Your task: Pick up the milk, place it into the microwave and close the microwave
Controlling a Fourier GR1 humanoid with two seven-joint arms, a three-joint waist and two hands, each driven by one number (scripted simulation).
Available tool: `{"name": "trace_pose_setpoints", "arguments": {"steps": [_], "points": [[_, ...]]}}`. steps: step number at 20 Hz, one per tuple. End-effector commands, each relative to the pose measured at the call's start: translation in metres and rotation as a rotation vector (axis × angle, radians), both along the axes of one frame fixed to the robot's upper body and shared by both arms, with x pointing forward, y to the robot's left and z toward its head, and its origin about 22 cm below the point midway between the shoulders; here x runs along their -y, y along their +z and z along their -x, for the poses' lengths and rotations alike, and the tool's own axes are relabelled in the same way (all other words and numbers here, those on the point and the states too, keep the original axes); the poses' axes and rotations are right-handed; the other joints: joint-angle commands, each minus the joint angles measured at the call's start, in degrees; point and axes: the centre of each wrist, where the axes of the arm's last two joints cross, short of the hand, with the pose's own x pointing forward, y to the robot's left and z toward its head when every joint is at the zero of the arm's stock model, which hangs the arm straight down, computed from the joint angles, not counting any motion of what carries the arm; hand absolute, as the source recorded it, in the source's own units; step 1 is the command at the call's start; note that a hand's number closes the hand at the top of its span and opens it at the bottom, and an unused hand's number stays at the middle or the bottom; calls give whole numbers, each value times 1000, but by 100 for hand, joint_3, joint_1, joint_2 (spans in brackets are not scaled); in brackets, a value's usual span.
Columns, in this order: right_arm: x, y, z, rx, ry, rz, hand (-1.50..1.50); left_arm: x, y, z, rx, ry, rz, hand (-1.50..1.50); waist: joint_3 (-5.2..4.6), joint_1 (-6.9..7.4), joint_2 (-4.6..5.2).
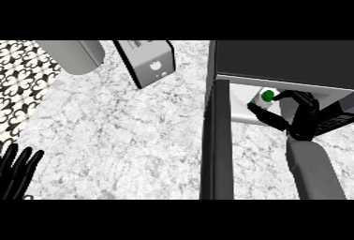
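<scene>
The milk (265, 97), a white carton with a green cap, sits just inside the microwave's opening (242, 101) at the upper right. My right hand (298, 115) reaches into that opening, its fingers and thumb curled round the milk. The dark microwave (276, 61) has its door (216, 140) swung open toward me, seen edge-on as a tall dark slab left of my right forearm. My left hand (17, 171) rests open at the lower left edge, fingers up, far from the microwave.
A grey box with an apple printed on it stands on the marble counter (117, 136) at the top centre. A grey rounded object (72, 55) lies at the top left beside a patterned tile strip (21, 79).
</scene>
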Motion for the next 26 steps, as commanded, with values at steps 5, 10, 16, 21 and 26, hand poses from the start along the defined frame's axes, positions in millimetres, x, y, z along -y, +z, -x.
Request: {"name": "trace_pose_setpoints", "arguments": {"steps": [5,10,16,21,26], "points": [[-16,-5,-23,-243,-54,-88,-150,10,-1,-10,7,-47,-11,-150,-35,371,343],[-19,-9,-21,-275,-18,-120,-150,16,1,-14,6,-78,-18,-150,-32,395,310],[-29,-16,-21,-312,-9,-146,-150,23,1,-19,7,-91,-20,-150,-28,328,300],[-14,-10,-25,-321,-39,-147,-150,27,4,-21,6,-79,-41,-150,-25,162,247],[-15,-15,-25,-355,-28,-132,-150,34,-1,-21,-11,-92,-28,-150,-27,116,222]]}}
